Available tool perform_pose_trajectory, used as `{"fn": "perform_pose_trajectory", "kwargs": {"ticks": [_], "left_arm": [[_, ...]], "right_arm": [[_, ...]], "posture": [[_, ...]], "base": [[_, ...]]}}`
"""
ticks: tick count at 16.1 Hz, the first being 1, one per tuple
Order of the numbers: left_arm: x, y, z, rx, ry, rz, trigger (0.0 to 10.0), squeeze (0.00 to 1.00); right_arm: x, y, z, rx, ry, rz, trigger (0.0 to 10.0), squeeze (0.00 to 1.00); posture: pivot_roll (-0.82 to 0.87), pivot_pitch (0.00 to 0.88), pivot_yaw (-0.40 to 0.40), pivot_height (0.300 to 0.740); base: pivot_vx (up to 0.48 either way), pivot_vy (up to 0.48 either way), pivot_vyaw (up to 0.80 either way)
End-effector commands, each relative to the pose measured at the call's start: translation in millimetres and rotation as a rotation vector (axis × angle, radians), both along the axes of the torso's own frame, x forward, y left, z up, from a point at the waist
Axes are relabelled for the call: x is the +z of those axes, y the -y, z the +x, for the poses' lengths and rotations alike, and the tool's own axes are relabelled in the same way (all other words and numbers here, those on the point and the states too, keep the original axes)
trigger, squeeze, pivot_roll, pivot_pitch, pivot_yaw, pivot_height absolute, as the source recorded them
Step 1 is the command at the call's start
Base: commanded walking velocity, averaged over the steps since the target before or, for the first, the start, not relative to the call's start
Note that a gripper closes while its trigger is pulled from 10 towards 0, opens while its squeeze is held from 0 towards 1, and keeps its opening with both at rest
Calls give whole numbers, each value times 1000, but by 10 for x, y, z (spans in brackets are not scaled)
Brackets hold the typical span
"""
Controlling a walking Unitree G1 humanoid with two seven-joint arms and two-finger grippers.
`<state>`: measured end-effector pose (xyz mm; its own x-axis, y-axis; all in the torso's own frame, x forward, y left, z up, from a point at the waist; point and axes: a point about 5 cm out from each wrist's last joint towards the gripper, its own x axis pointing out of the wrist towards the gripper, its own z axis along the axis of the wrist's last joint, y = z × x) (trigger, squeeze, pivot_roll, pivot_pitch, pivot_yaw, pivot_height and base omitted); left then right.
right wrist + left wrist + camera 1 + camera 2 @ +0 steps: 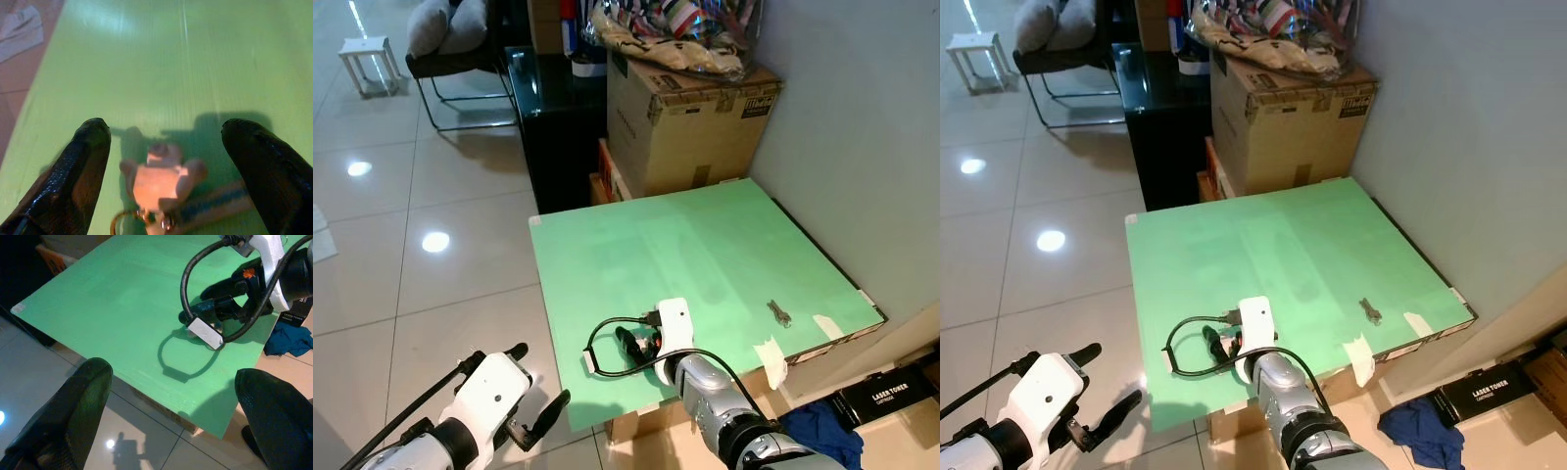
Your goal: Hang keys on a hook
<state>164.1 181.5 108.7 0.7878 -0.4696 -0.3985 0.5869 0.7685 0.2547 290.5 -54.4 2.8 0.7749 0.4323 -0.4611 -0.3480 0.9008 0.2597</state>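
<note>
On the green board [705, 255], near its front edge, the right gripper [634, 345] hangs low over the surface with its two black fingers [78, 171] spread wide. Between them, in the right wrist view, lies the key fob [159, 181] — a blurred pale figure on a ring with a blue-striped strap — flat on the board and untouched by either finger. A black cable [607, 338] loops from the wrist over the board. The left gripper [540, 387] hovers off the board's front-left corner above the tiled floor [411, 264], fingers wide apart, holding nothing. A small metal piece [778, 313] rests on the board toward the wall — what it is I cannot tell.
</note>
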Motion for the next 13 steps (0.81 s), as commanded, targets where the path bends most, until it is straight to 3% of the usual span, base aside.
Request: {"fn": "perform_pose_trajectory", "kwargs": {"ticks": [1,2,3,4,13], "left_arm": [[53,-6,-6,-1,11,3,10000,0],[56,-6,-8,-1,10,4,10000,0],[59,-8,-7,1,10,4,10000,0],[61,-9,3,2,11,5,10000,0],[55,9,30,1,14,1,10000,0]], "right_arm": [[-76,-94,-83,-10,-102,51,10000,0],[-90,-110,-100,-3,-125,60,9020,0],[-96,-126,-111,14,-131,53,5294,0],[-91,-133,-107,20,-129,47,0,0],[-16,-155,-43,61,-76,19,0,0]], "posture": [[191,159,-43,740],[192,160,-43,740],[192,160,-44,740],[193,160,-45,740],[187,154,-45,740]], "base": [[0,0,0],[0,0,0],[0,0,0],[0,0,0],[0,0,0]]}}
